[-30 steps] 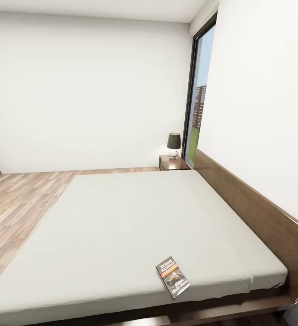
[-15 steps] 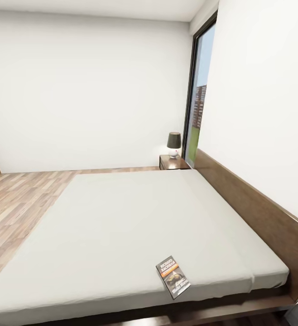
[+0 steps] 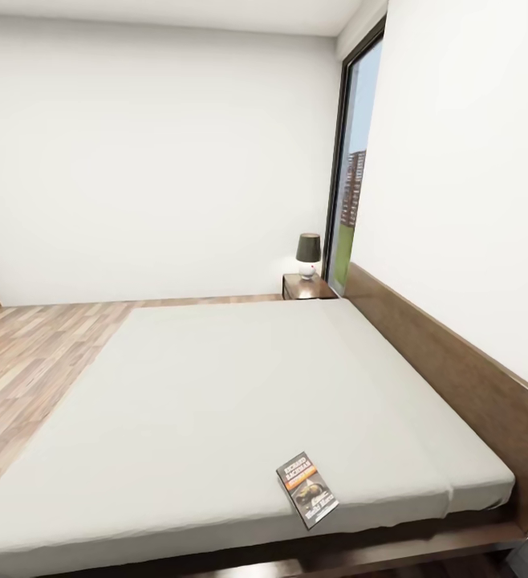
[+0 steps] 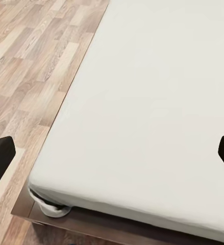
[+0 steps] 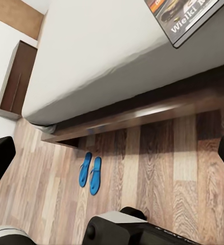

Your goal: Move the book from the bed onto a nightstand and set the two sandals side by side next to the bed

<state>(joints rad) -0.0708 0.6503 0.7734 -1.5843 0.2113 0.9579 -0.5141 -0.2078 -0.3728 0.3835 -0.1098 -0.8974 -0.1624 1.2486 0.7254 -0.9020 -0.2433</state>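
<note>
Book [image 3: 306, 490], thin rectangle, on smooth mattress [image 3: 216, 385]

The bed [image 3: 216, 385] carries a plain grey mattress in a dark wooden frame, and the book [image 3: 306, 490] lies flat on it near the front edge (cover up, toward the headboard side). On the wood-plank floor [image 5: 157, 173] two blue sandals [image 5: 90, 172] lie side by side, just off the frame. Beyond the bed, a nightstand [image 3: 306, 287] bears a lamp [image 3: 308, 255].

The book [image 5: 185, 18] shows white lettering "Wielki M…" in the right wrist view; its head-view title is unreadable.
</note>
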